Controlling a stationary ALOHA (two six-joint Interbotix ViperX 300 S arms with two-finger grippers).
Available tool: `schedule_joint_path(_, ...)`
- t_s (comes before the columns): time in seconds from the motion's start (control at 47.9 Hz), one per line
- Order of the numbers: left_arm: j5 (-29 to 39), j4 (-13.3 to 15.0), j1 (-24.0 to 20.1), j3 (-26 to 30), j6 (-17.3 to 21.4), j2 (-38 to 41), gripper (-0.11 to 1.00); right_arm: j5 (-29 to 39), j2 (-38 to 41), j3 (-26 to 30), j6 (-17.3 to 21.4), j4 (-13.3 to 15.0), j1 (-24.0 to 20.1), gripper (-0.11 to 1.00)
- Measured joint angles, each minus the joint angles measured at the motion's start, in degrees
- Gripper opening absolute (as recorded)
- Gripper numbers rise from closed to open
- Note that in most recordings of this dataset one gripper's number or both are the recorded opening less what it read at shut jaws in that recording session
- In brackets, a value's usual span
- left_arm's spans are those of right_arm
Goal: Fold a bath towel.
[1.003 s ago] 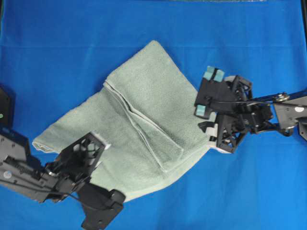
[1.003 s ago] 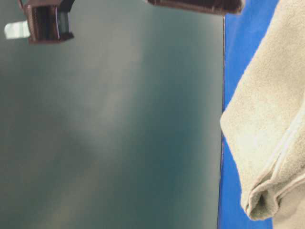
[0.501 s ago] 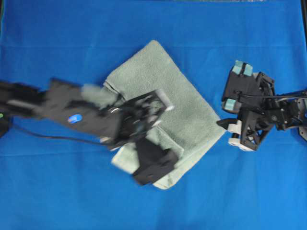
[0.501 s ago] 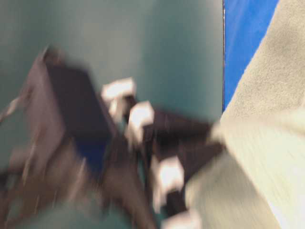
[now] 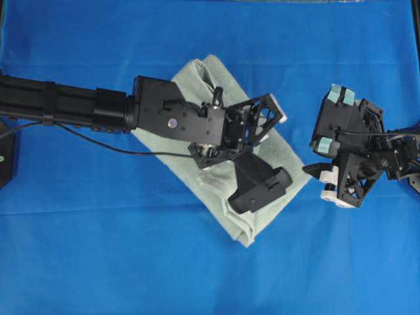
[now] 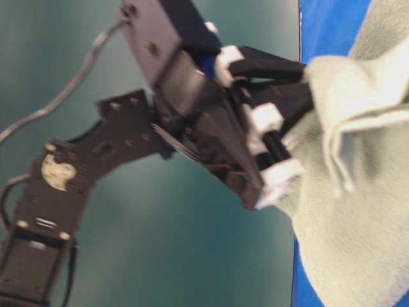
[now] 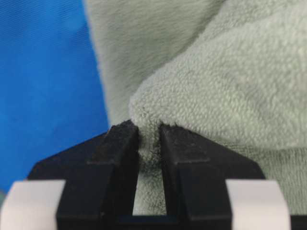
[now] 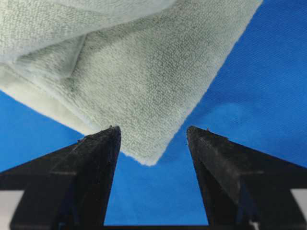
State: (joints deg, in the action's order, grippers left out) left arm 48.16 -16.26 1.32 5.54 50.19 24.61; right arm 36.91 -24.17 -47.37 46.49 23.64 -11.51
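The pale sage-green bath towel (image 5: 197, 75) lies folded on the blue cloth as a narrow band from upper left to lower right. My left arm reaches across it from the left. My left gripper (image 5: 272, 129) is shut on a raised fold of towel (image 7: 230, 86), which is pinched between its black pads (image 7: 122, 143). In the table-level view the left gripper (image 6: 305, 89) holds the towel (image 6: 358, 230) bunched and lifted. My right gripper (image 5: 318, 180) stands open just right of the towel's right corner (image 8: 144, 72), with nothing between its fingers (image 8: 103, 158).
The blue cloth (image 5: 98, 230) covers the whole table. A black cable (image 5: 98, 146) trails under the left arm. Part of a black base (image 5: 8, 151) stands at the left edge. A dark teal backdrop (image 6: 160, 256) fills the table-level view.
My left gripper swept from the towel's lower-left corner up and to the right, carrying that part over the rest. The towel is narrower now. My right gripper backed off to the right, still open.
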Motion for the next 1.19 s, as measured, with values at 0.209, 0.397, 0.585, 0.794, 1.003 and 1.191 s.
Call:
schedule_joint_path(0.209,-6.24,4.57,-1.05,-4.57,-8.53,-1.67,0.12,-0.18,0.00,0.00,0.00,0.26,0.00,0.61)
schedule_joint_path(0.397,-14.24,7.91,-4.13,-8.17,-22.41,-3.69,0.63,-0.26,0.00,0.00,0.09,0.35,0.00,0.61)
schedule_joint_path(0.585,-26.19,8.09,-5.10,-13.71,-34.63,-5.89,0.88,-0.26,0.00,0.00,0.09,0.35,-0.09,0.61)
schedule_joint_path(0.794,-30.94,8.09,-5.27,-20.39,-40.96,-11.25,0.87,-0.26,-1.93,0.00,-0.09,1.14,-0.09,0.61)
schedule_joint_path(1.003,-32.34,8.09,-3.43,-27.86,-44.91,-23.20,0.87,-1.32,-7.12,0.88,-0.18,5.80,-0.09,0.61)
schedule_joint_path(1.191,-35.95,8.09,0.26,-33.84,-48.69,-37.09,0.86,-3.52,-10.72,1.14,-0.35,10.28,-0.09,0.60)
